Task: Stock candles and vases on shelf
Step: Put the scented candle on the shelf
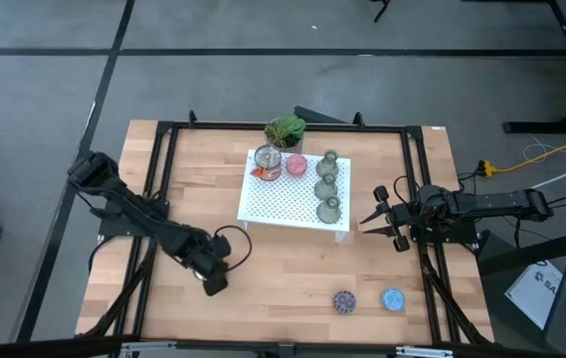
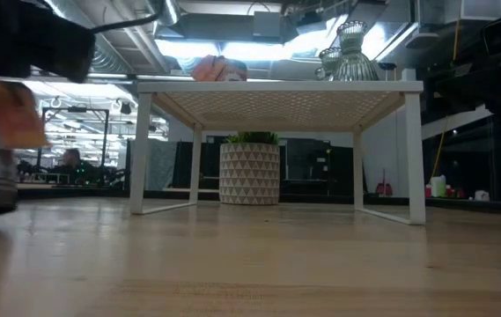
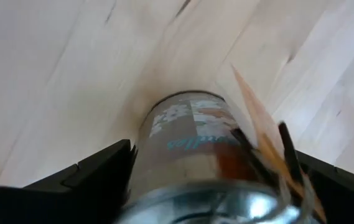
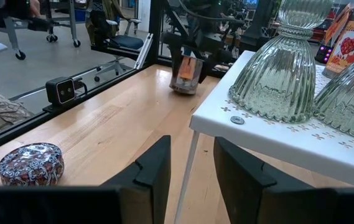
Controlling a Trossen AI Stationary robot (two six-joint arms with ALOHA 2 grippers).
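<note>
- Wooden surface (image 1: 292, 268) under a black frame carries the white perforated shelf (image 1: 283, 204) near its far middle; grey floor lies all around it in the high view.
- Only the left wrist view shows the left hand's load closely: a shiny tin candle (image 3: 192, 155) with a printed label and an orange tag, gripped between the dark fingers (image 3: 86, 177) just above the wood.
- From above, the left hand (image 1: 213, 270) sits on the surface's near left part, well apart from the shelf; its load is hidden there.
- The right wrist view shows the same tin (image 4: 186, 74) across the surface, held in the other arm's hand, beyond the shelf's corner.
- On the shelf, three green vases (image 1: 328, 186) stand in a line along the right side; a pink candle (image 1: 295, 165) and a tin candle (image 1: 268, 162) with an orange tag stand at the far left corner.
- A potted plant (image 1: 284, 130) stands just behind the shelf; the low view shows its patterned pot (image 2: 249, 173) under the shelf top.
- The right hand (image 1: 386, 225) hovers released, fingers parted, just beside the shelf's right edge, near the vases.
- A dark patterned candle (image 1: 343, 300) and a light blue candle (image 1: 393, 298) rest on the near right of the surface, well apart from the shelf.
- The low view looks into a lit room with ceiling ducts.
</note>
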